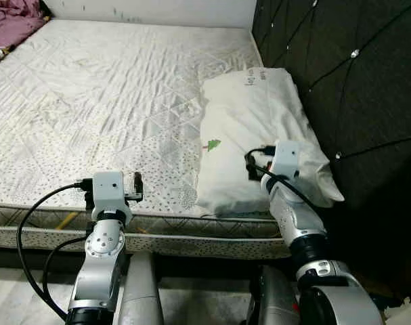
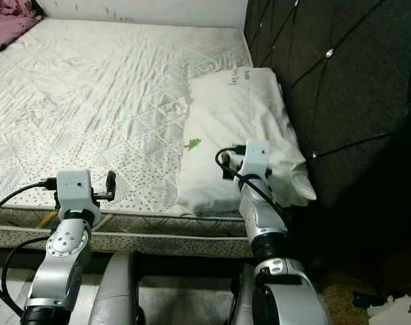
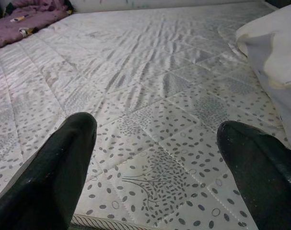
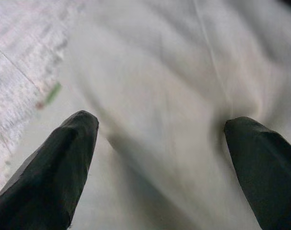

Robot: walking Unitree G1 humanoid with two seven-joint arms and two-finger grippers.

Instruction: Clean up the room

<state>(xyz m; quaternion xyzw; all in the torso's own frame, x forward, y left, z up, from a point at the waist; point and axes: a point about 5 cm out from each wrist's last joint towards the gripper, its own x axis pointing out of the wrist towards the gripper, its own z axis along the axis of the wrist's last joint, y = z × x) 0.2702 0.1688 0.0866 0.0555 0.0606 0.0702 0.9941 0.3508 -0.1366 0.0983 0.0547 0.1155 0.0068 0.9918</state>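
Your right gripper (image 4: pixel 159 143) hovers over the pillow (image 1: pixel 249 128), jaws spread.
Left gripper (image 3: pixel 157 143) sits at the bed's (image 1: pixel 90 88) front edge, jaws spread too.

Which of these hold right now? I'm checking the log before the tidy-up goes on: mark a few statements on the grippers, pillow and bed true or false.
1. The right gripper is over the white pillow, fingers spread. True.
2. The left gripper is shut on the pillow. False: it is open above the quilted patterned mattress.
3. The pillow lies beside the dark tufted headboard. True.
4. The purple crumpled blanket covers the pillow. False: it lies at the mattress's far corner, apart from it.
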